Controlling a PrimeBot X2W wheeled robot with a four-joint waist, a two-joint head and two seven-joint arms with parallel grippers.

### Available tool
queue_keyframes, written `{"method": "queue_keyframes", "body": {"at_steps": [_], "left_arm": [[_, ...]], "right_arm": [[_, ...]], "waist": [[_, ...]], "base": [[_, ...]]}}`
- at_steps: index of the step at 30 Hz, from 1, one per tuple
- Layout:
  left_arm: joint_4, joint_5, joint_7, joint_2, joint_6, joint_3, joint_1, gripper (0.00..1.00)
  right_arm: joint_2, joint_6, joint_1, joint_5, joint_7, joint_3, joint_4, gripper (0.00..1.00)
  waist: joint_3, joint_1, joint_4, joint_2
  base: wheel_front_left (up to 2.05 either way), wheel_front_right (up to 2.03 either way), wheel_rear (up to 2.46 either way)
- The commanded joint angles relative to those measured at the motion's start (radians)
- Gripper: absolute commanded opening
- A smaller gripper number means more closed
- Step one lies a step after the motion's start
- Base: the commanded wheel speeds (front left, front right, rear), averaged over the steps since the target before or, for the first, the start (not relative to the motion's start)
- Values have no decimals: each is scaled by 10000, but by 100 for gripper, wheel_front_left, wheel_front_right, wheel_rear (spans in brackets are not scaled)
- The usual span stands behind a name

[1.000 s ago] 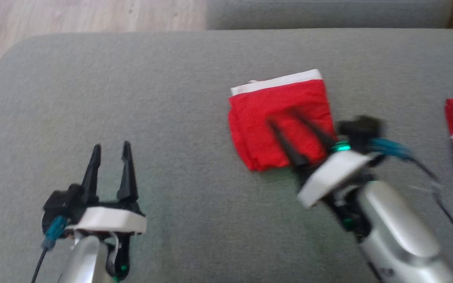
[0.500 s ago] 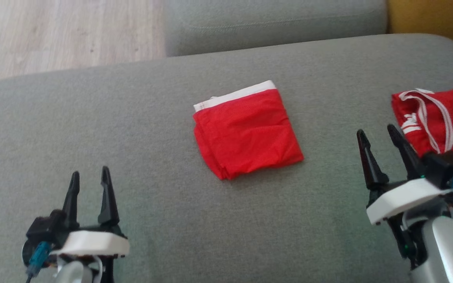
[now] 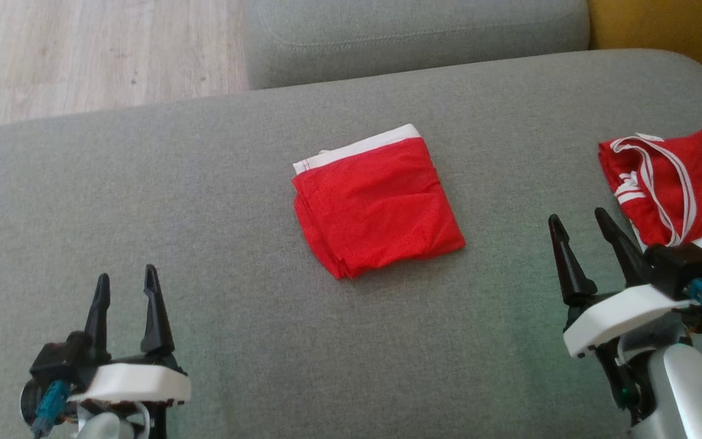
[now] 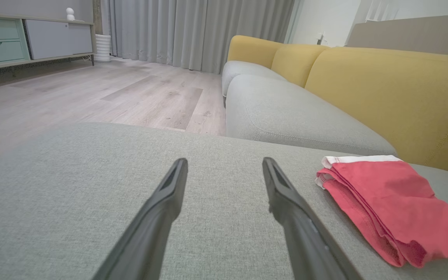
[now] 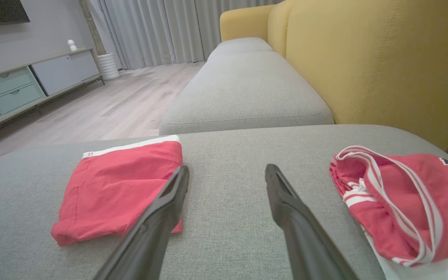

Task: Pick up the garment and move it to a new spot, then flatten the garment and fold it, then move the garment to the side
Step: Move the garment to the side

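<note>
While the folded red garment (image 3: 378, 204) lay flat at the middle of the grey cushion (image 3: 205, 183), the left pincer (image 3: 126, 273) and the right pincer (image 3: 576, 215) stood spread and empty at its near edge.

Folded garment (image 3: 381, 210): plain red, white band; jersey (image 3: 662, 183): red, white stripes; sofa cushion (image 3: 205, 183): grey; backrest (image 5: 383, 58): yellow; floor (image 3: 83, 55): pale wood.

Nothing here can be read for certain. The red jersey (image 3: 662, 183) bears dark, white-edged characters, cut off at the right edge of the head view and too partial to name. A tiny dark mark on the white waistband of the folded shorts (image 3: 375, 213) is too small to read.
</note>
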Motion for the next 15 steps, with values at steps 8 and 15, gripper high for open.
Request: {"method": "queue_keyframes", "body": {"at_steps": [8, 15], "left_arm": [[-809, 2, 150, 251, 75, 128, -708, 100], [-1052, 82, 188, 128, -9, -256, -1397, 100]], "right_arm": [[-35, -9, -1759, 413, 1089, 756, -332, 100], [73, -9, -3996, 980, 2800, 932, 1371, 100]], "waist": [[854, 1, 283, 0], [1823, 1, 1133, 0]], "base": [[0, 0, 0], [0, 0, 0]]}}
